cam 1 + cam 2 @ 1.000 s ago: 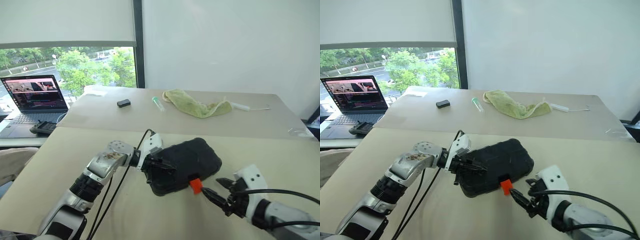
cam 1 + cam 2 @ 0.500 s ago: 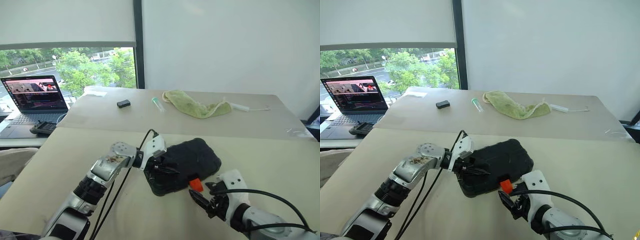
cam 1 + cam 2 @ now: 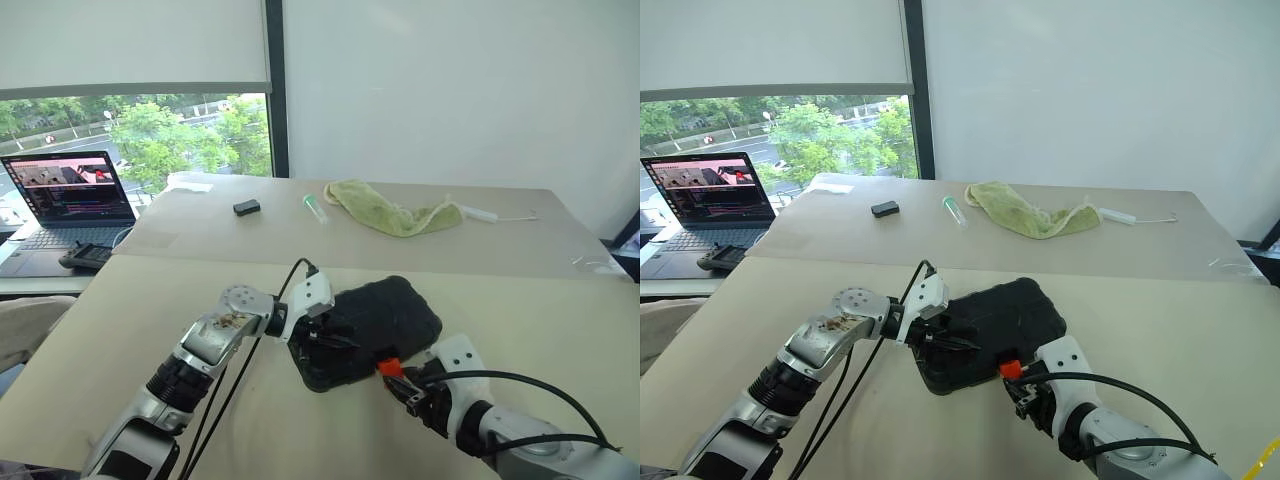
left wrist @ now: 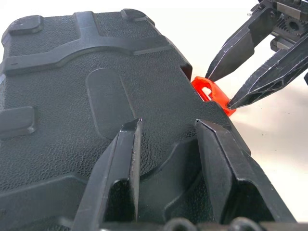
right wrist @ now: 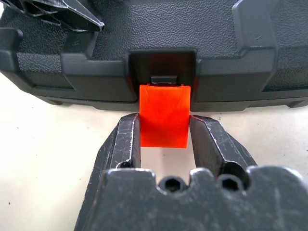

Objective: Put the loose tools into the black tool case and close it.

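The black tool case (image 3: 385, 312) lies with its lid down on the near table, and its orange latch (image 3: 389, 367) sticks out of the front edge. My right gripper (image 5: 163, 126) is shut on the latch (image 5: 163, 115), one finger against each side. In the left wrist view the right gripper (image 4: 222, 92) pinches the latch (image 4: 208, 89) from the side. My left gripper (image 4: 168, 126) rests open on the textured lid (image 4: 96, 86) at the case's left end (image 3: 322, 338). The loose tools are out of view.
An open laptop (image 3: 70, 190) stands on a side desk at far left. The back table holds a small black box (image 3: 247, 207), a clear tube (image 3: 316, 207), a green cloth (image 3: 395, 212) and a white cable (image 3: 495, 214).
My right gripper slid in from the right to the case's front edge and closed on the orange latch. The left gripper stayed on the lid.
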### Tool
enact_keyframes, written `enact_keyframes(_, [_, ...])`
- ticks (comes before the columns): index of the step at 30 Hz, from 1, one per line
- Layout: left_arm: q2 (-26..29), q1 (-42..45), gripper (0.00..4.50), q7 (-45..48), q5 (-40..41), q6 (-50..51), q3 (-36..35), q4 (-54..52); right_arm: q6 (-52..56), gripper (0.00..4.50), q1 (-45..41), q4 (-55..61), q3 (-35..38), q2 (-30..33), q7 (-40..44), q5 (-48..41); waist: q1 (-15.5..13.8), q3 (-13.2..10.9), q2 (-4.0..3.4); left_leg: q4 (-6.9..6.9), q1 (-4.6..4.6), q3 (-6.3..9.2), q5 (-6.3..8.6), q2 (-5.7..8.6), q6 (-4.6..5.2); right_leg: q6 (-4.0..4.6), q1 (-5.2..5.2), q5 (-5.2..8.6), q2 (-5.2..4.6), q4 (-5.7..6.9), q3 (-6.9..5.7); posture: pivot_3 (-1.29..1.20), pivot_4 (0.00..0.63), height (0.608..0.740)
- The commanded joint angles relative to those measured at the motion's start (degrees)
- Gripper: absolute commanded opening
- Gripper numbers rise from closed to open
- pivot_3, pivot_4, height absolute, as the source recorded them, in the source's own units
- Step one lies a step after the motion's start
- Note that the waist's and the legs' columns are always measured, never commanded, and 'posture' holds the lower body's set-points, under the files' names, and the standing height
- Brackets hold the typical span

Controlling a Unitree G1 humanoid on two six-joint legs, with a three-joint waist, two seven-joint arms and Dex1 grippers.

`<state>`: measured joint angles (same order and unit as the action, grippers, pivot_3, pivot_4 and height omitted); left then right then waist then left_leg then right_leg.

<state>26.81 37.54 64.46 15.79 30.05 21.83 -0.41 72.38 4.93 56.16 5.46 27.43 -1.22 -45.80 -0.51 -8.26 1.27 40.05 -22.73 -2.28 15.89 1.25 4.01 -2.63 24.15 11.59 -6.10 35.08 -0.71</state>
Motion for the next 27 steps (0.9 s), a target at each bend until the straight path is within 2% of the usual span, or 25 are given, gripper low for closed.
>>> enact_keyframes(1, [0.4, -1.6, 1.92, -0.1, -1.7, 0.9, 1.5, 0.7, 0.4, 2.57, -0.7, 0.8, 0.4, -0.2, 1.0, -1.2, 0.0, 0.0, 0.00, 0.00, 0.00, 0.00, 0.00, 0.00, 0.00, 0.00, 0.00, 0.00, 0.00, 0.00, 0.00, 0.00, 0.150, 0.740])
enact_keyframes(2, [0.4, -1.6, 1.92, -0.1, -1.7, 0.9, 1.5, 0.7, 0.4, 2.80, -0.8, 0.8, 0.2, -0.2, 0.7, -0.7, 0.0, 0.0, 0.00, 0.00, 0.00, 0.00, 0.00, 0.00, 0.00, 0.00, 0.00, 0.00, 0.00, 0.00, 0.00, 0.00, 0.150, 0.740])
enact_keyframes(20, [0.0, -1.6, 1.92, -0.6, -1.6, 1.1, 1.5, 0.4, 0.9, 2.80, -1.6, -0.1, -1.7, 0.4, 1.2, 1.4, 0.0, 0.0, 0.00, 0.00, 0.00, 0.00, 0.00, 0.01, 0.00, 0.00, 0.00, 0.00, 0.00, -0.01, -0.01, 0.00, 0.150, 0.740])
enact_keyframes(23, [-0.1, -1.8, 1.92, -0.8, -1.5, 1.2, 1.6, 0.3, 0.8, 2.12, -1.6, -0.2, -1.5, 0.5, 1.5, 1.6, -0.1, 0.0, 0.00, 0.00, 0.00, 0.00, 0.00, 0.00, 0.00, 0.00, 0.00, 0.00, 0.00, 0.00, -0.01, 0.00, 0.150, 0.740])
enact_keyframes(26, [-0.2, -1.8, 1.92, -0.8, -1.6, 1.1, 1.6, 0.3, 1.0, 1.16, -1.2, 0.0, -1.3, 0.8, 1.9, 1.9, -0.1, 0.0, -0.01, -0.01, 0.00, 0.00, 0.00, 0.01, 0.00, -0.01, 0.00, 0.00, 0.00, -0.01, -0.01, 0.00, 0.150, 0.740])
enact_keyframes(27, [-0.2, -1.8, 1.92, -0.8, -1.6, 1.1, 1.6, 0.4, 1.0, 1.16, -0.9, 0.1, -1.1, 1.0, 2.0, 2.0, -0.1, 0.0, -0.01, 0.00, 0.00, 0.00, 0.00, 0.01, 0.00, -0.01, 0.00, 0.00, 0.00, -0.01, -0.01, 0.00, 0.150, 0.740])
